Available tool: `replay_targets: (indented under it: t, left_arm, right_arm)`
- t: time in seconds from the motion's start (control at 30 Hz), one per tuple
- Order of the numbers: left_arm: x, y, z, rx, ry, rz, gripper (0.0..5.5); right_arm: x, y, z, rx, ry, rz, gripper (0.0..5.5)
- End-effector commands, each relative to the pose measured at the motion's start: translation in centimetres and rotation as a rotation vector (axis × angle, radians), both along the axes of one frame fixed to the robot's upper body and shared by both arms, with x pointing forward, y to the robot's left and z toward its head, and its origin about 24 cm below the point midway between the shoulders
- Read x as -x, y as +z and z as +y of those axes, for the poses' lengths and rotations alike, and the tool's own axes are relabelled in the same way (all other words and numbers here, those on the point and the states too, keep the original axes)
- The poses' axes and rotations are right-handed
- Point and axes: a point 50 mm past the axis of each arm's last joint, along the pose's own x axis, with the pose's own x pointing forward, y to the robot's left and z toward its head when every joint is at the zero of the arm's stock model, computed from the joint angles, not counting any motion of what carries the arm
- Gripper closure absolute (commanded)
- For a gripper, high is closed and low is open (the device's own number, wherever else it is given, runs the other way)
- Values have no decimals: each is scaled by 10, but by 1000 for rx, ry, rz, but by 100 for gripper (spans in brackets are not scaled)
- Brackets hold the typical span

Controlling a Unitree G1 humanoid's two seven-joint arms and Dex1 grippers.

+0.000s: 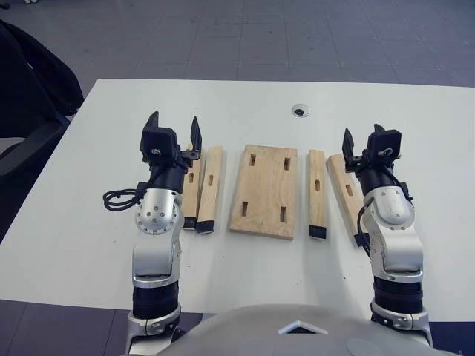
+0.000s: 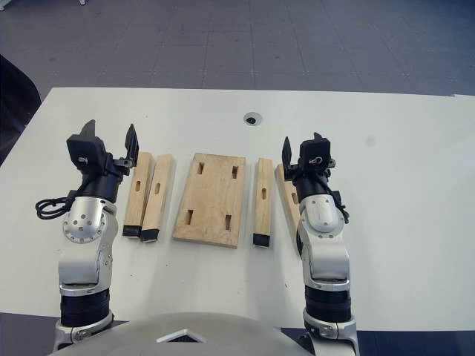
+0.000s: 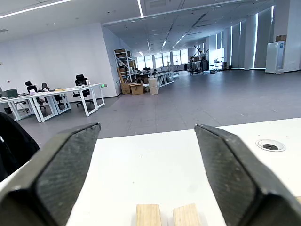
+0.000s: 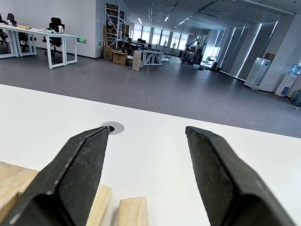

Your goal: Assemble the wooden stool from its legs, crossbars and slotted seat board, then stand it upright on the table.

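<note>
Stool parts lie flat and unassembled in a row on the white counter (image 1: 415, 133).
The left tool (image 1: 174, 124), spread and empty, hovers over the far ends of the left pair of legs (image 1: 211, 189). The slotted seat board (image 1: 265, 191) lies mid-row, then the right pair of legs (image 1: 317, 194). The right tool (image 1: 363, 137), also spread and empty, hangs above the outermost leg.

The right arm (image 1: 390, 222) hides the near end of the outermost right leg (image 1: 343, 182), the left arm (image 1: 158, 215) overlaps one side of the outermost left leg (image 1: 191, 200), and each wrist view crops two leg ends (image 3: 148, 215).
</note>
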Motion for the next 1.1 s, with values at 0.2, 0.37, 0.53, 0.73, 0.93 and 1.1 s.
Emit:
replay_targets:
  t: [0.2, 0.37, 0.53, 0.73, 0.93, 1.1]
  left_arm:
    - [7, -3, -9, 36, -22, 2, 161]
    - [5, -2, -10, 31, -44, -11, 205]
    - [4, -2, -8, 15, -43, -12, 245]
    - [0, 1, -5, -12, -46, -14, 245]
    - [-1, -2, -2, -33, -53, 5, 245]
    - [6, -8, 3, -39, -28, 33, 245]
  right_arm:
    - [-3, -4, 1, 21, 36, 39, 253]
    - [-4, -5, -5, 32, 24, 46, 253]
    - [-2, -7, -2, 22, 10, 47, 253]
    - [0, -9, -1, 6, -12, 47, 253]
    - [8, -17, -6, 4, -37, 68, 253]
    - [26, -28, -24, 34, -80, 121, 253]
